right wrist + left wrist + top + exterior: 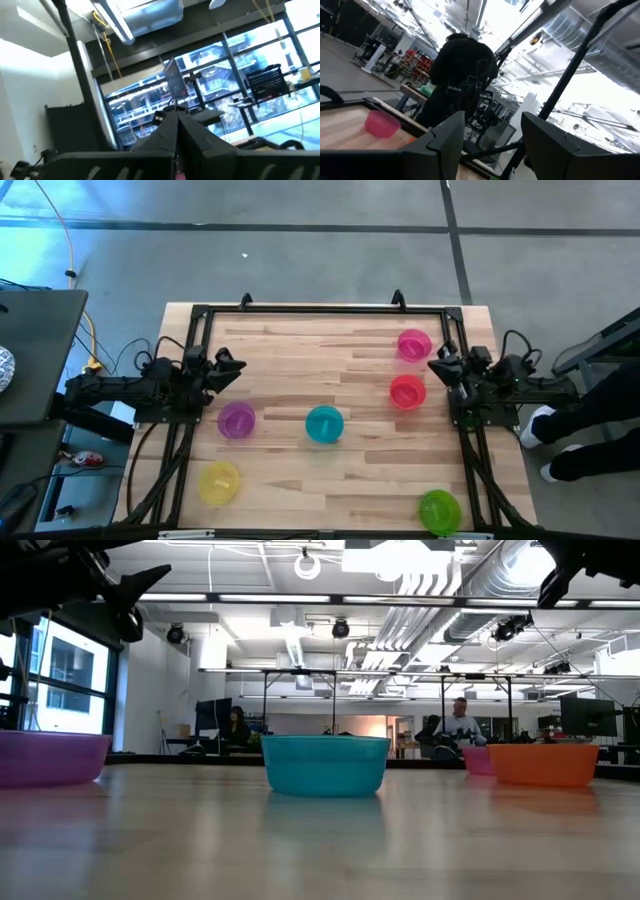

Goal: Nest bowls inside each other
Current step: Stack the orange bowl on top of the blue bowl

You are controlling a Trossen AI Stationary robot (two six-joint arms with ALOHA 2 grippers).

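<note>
Six small round plastic bowls lay apart on the pale wooden bench (300, 345), none nested: pink (414, 344), red (407, 391), purple (236, 420), teal (324, 424), yellow (219, 483), green (439, 510); left tool (232, 367) spread, empty; right tool (437, 366) pressed together; no writing readable.

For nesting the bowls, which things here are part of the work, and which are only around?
Part of the work: pink bowl, red bowl, purple bowl, teal bowl, yellow bowl, green bowl.

Only around: yellow cable, black frame, person's white shoes.
</note>
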